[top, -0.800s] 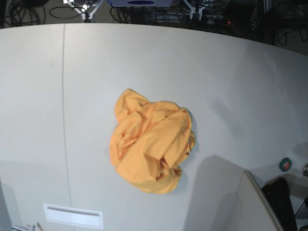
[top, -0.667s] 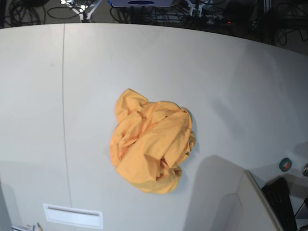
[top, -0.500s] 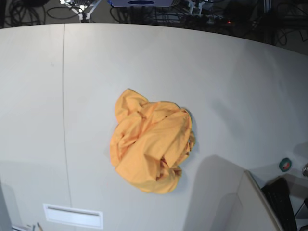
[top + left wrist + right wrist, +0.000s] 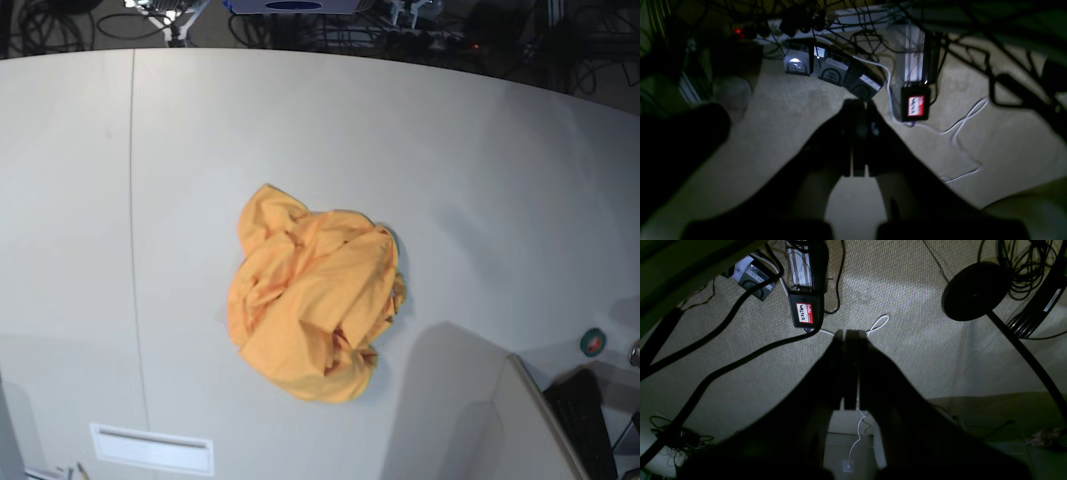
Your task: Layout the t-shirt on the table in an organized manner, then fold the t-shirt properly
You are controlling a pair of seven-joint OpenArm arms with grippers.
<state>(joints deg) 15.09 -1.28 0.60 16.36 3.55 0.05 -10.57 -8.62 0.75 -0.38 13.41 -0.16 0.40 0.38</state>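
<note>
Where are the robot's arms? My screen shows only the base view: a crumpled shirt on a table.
Observer: Below table level. The left gripper hangs over carpet and cables.
Operator: Is it holding something?
Observer: No, its jaws are shut on nothing.
Operator: And the other one?
Observer: The right gripper is shut and empty too, above a black box with a red-and-white name sticker.
Operator: So the shirt is untouched?
Observer: Yes, neither wrist camera sees the shirt at all.
</note>
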